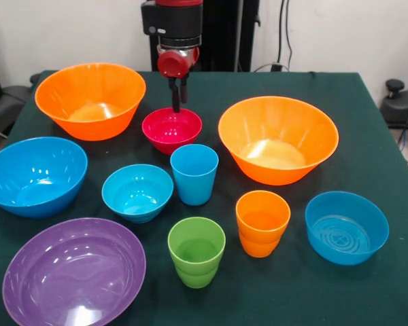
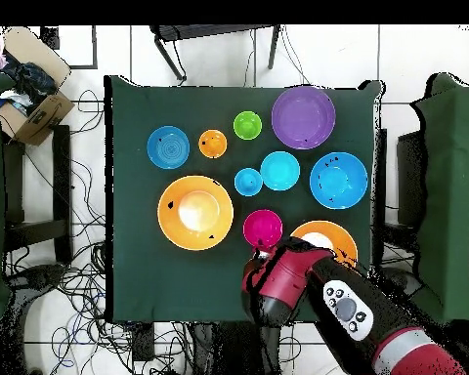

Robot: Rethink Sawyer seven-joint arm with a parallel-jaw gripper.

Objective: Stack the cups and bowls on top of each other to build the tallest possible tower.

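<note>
The gripper [image 1: 177, 103] hangs just above the far rim of the small red bowl [image 1: 171, 128], its two dark fingers [image 1: 174, 92] close together with nothing between them. No tower stands: every piece sits apart and upright on the green table [image 1: 367, 136]. Two large orange bowls [image 1: 90, 100] [image 1: 278, 138] flank the red one, with the blue cup [image 1: 194, 173], two smaller blue bowls [image 1: 137, 192] [image 1: 346, 227] and the large blue bowl [image 1: 34, 175] nearer, then the purple bowl [image 1: 73, 272], green cup [image 1: 196, 251] and orange cup [image 1: 262, 222].
</note>
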